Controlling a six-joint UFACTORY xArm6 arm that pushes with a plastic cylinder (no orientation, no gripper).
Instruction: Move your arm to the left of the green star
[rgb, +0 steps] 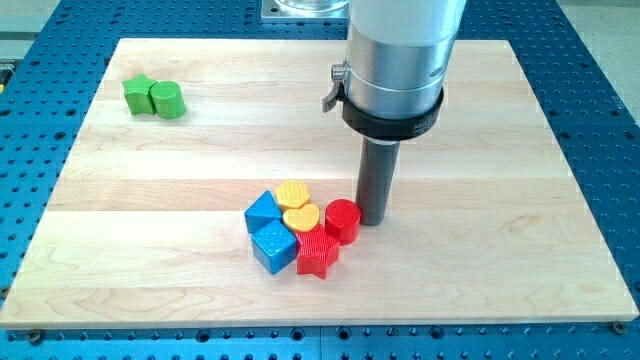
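Observation:
The green star (138, 94) lies near the board's top left corner, touching a green cylinder (168, 100) on its right. My tip (373, 219) rests on the board near the middle, far to the right of and below the green star. It stands just right of a red cylinder (342, 221), touching or almost touching it.
A cluster sits left of my tip: a yellow hexagon (292, 194), a yellow heart (301, 218), two blue blocks (263, 212) (273, 246) and a red star (317, 253). The wooden board (500, 200) lies on a blue perforated table.

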